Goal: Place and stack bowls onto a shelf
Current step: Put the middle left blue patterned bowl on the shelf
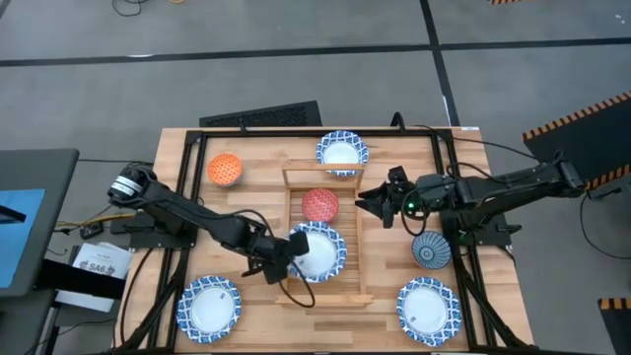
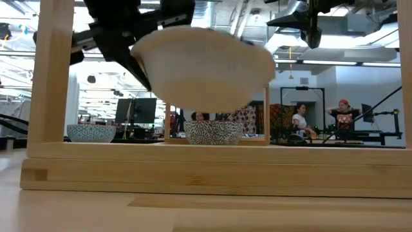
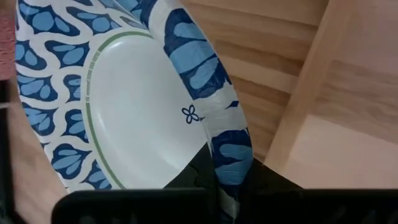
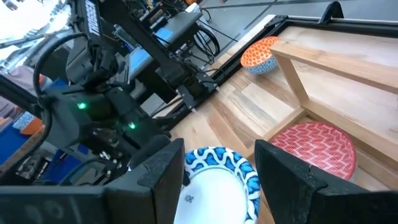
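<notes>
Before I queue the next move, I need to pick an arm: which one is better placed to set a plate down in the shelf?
Left. Its gripper already pinches the rim of a blue-and-white plate over the shelf, near the red bowl. The right gripper hangs open and empty at the shelf's edge.

Both arms reached toward mid-table.
The left gripper [image 1: 286,249] was clamped on a plate [image 1: 317,250] rim, its arm stretched low; the right gripper [image 1: 363,200] hung raised, fingers [image 4: 287,177] spread apart.

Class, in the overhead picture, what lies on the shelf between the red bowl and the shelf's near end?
The blue-and-white plate, held by the left end effector, seen from above.
</notes>
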You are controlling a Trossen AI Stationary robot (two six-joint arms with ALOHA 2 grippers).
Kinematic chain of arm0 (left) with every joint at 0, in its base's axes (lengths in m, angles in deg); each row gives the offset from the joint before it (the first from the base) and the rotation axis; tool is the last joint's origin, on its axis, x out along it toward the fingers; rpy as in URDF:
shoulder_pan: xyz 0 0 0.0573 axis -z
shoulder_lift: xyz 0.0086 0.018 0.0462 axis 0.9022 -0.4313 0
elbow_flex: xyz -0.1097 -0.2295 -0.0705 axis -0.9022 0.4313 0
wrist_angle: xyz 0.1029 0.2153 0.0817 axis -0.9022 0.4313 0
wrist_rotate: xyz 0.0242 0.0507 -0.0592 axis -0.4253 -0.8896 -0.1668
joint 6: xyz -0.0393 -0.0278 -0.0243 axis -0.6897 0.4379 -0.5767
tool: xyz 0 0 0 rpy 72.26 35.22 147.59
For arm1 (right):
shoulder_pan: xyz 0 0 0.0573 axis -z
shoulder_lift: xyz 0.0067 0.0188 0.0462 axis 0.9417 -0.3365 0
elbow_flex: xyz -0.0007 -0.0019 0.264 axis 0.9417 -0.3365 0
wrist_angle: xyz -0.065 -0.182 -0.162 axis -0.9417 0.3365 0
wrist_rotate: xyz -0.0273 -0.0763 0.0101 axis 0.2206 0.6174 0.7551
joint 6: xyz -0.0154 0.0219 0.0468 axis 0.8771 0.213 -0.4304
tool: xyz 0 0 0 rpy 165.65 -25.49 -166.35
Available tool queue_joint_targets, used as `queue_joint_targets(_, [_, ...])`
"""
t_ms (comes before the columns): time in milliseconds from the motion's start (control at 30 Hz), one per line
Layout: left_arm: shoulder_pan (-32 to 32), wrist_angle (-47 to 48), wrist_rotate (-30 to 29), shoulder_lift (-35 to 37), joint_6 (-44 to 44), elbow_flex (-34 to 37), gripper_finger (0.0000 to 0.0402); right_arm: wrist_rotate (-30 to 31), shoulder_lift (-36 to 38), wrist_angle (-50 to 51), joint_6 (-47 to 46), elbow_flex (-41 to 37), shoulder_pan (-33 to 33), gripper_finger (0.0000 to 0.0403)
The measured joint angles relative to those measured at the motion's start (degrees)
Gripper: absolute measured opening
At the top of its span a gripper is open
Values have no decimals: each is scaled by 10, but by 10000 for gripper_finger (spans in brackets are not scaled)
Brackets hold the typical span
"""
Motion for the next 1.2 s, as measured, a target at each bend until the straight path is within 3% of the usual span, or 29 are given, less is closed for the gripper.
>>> queue_joint_targets(367, [-1, -26, -1, -68, -36, 0, 0, 0, 0, 1, 0, 0, 0, 221])
queue_joint_targets(667, [-1, -71, -1, -79, -74, 0, 7, 0, 0, 2, 0, 0, 0, 221])
queue_joint_targets(1200, [-1, -31, 40, -78, -154, -44, 150, 0, 0, 1, 0, 0, 1, 221])
